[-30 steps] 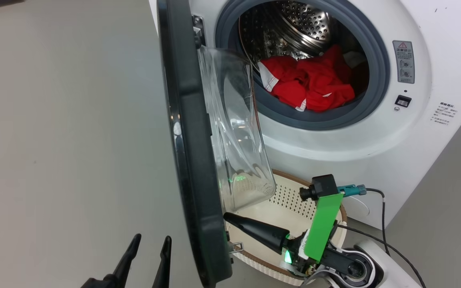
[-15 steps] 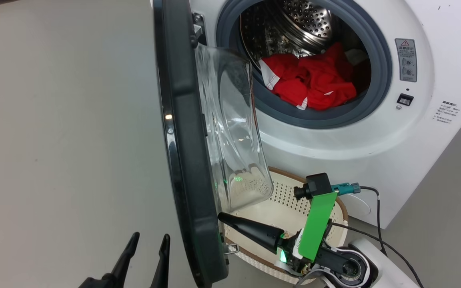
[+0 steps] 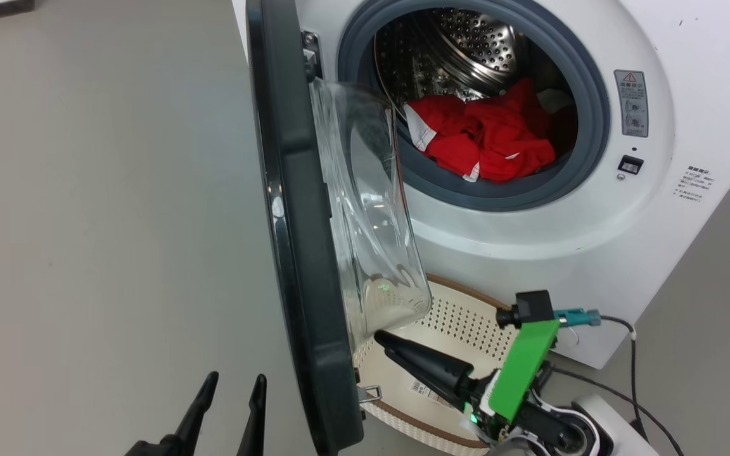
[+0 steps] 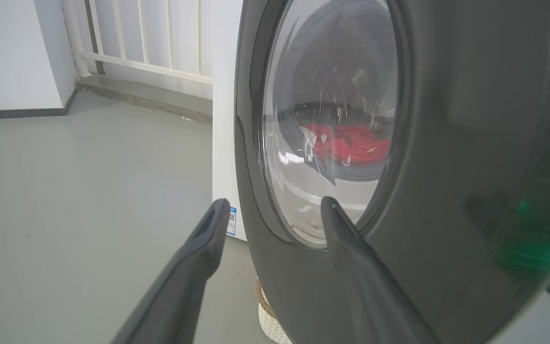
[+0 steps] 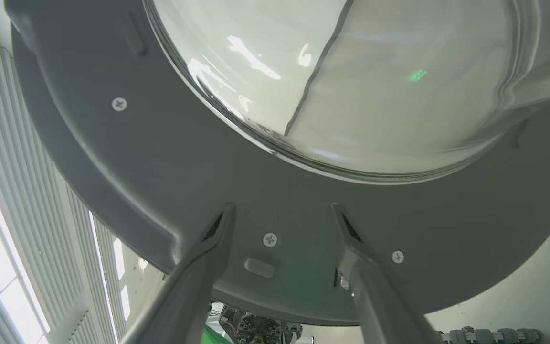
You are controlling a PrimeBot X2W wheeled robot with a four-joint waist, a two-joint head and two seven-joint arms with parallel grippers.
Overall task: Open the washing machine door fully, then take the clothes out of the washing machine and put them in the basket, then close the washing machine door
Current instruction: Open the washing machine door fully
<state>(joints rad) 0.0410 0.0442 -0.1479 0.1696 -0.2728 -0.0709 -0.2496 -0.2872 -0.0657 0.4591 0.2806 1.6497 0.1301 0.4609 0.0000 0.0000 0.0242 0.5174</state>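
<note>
Well, my read: door swung wide, roughly square to washer, maybe not fully. Red clothes still in drum, far right; basket empty below, near. My left fingers apart outside door, right fingers apart inside, holding nothing.

Before me the door stands swung out edge-on, its black rim to my left and its clear glass bowl bulging toward the white washer. The clothes, red with white trim, lie bunched low in the steel drum against the grey gasket. The cream perforated basket sits on the floor below the opening, partly behind the door's glass.
</note>
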